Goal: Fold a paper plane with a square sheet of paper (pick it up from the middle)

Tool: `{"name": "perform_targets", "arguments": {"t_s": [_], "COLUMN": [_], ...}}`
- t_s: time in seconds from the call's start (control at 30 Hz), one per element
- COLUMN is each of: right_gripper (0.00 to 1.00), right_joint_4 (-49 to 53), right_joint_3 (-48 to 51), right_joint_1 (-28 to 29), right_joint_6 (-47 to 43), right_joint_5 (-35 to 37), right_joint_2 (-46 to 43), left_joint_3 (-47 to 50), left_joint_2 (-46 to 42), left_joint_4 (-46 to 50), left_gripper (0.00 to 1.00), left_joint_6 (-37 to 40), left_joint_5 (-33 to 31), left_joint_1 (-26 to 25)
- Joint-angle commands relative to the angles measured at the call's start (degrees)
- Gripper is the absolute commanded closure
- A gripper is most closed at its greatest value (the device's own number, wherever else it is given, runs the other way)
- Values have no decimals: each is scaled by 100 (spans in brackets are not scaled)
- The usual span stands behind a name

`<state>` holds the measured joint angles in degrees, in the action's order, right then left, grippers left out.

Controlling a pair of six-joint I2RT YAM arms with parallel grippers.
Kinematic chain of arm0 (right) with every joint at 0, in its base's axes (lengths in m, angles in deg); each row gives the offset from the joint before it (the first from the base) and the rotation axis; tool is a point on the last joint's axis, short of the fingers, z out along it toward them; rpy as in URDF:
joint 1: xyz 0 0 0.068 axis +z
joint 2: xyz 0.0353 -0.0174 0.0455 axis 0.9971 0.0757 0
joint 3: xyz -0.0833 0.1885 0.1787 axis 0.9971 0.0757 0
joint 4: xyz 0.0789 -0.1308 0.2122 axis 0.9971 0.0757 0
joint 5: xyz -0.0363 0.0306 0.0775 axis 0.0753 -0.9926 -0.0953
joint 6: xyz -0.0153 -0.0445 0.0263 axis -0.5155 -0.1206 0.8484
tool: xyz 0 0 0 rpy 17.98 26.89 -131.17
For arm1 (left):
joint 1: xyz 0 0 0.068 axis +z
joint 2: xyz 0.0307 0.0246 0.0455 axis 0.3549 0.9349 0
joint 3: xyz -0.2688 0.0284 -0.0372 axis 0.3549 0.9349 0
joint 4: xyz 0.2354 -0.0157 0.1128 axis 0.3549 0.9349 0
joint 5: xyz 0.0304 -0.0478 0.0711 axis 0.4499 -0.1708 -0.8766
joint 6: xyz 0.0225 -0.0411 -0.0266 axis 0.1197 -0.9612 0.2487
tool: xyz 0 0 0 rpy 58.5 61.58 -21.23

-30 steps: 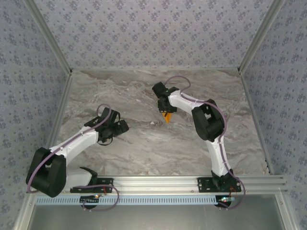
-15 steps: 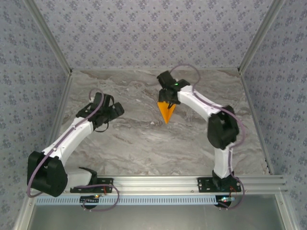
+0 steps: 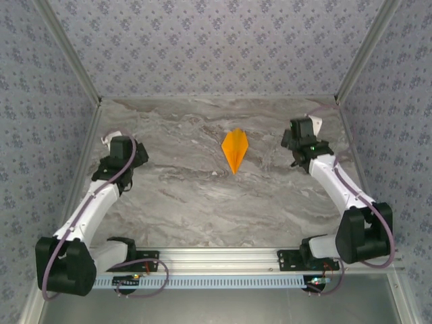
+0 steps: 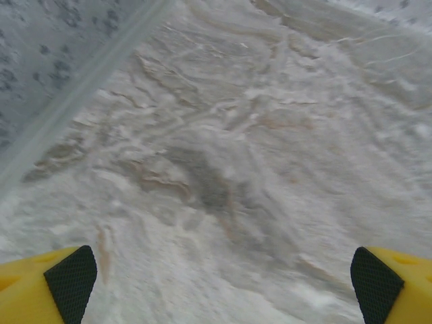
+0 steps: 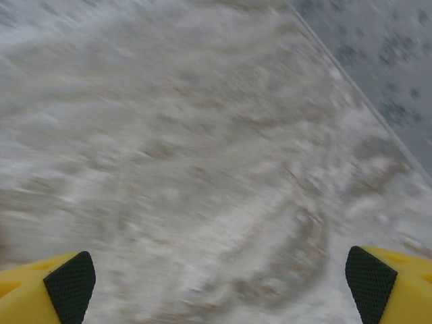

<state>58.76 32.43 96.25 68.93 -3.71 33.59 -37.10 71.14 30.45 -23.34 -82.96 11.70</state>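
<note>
Paper plane [image 3: 235, 150] lies flat on the marble table [image 3: 196, 202], about mid-width and in the farther half. Bright orange, narrow dart shape, a centre crease running down its length. The sharp nose points toward the near edge and the broader tail toward the back wall [image 3: 216, 47]. Nothing touches it.

Left gripper [image 3: 116, 143] sits far out to the left, close to the side wall, well apart from the plane. From its own wrist camera the left gripper [image 4: 223, 277] has its jaws spread wide: one yellow finger with a black pad [image 4: 71, 278] in the lower left corner, its partner in the lower right, with bare marble between them. A pale rail [image 4: 81, 94] at the foot of the side wall crosses the upper left of that view.

Right gripper [image 3: 302, 133] mirrors it on the right side of the table, also well apart from the plane. In the right wrist view the right gripper [image 5: 219, 280] is likewise spread wide with nothing held, black pads [image 5: 370, 282] at the two bottom corners. That picture is blurred, the marble veining smeared, with the side wall showing at the upper right.

The plane rests roughly midway between the two grippers.
</note>
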Motion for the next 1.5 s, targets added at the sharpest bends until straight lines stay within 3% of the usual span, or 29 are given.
{"name": "perform_targets", "arguments": {"t_s": [0.0, 0.13, 0.4, 0.53, 0.73, 0.9, 1.1, 1.47], "right_gripper": [0, 0, 0, 0, 0, 0, 0, 0], "right_joint_4": [-1916, -3093, -4908, -5296, -6165, -6516, -6514, -6520], "right_joint_3": [1205, 2247, 3128, 3149, 3408, 3375, 3239, 3234], "right_joint_1": [-301, -590, -763, -812, -1118, -1216, -1124, -1120], "right_joint_6": [-730, -945, -1406, -1768, -1852, -1880, -2026, -2029], "right_joint_5": [106, -1, -770, -954, -1440, -1842, -1844, -1846], "right_joint_2": [-427, -711, -251, 54, 358, 819, 1093, 1106], "left_joint_3": [668, 1355, 2258, 2290, 2196, 2021, 1891, 1833], "left_joint_2": [-47, 0, 791, 1159, 1851, 2411, 2469, 2473], "left_joint_4": [-1462, -2513, -4956, -5647, -6264, -6423, -6220, -6126], "left_gripper": [1, 1, 1, 1, 1, 1, 1, 1], "left_joint_6": [1008, 1391, 1853, 1985, 2209, 2129, 2067, 2158], "left_joint_5": [-793, -766, 684, 1242, 1725, 1728, 1523, 1722], "left_joint_1": [29, 141, 622, 693, 871, 917, 926, 917]}}
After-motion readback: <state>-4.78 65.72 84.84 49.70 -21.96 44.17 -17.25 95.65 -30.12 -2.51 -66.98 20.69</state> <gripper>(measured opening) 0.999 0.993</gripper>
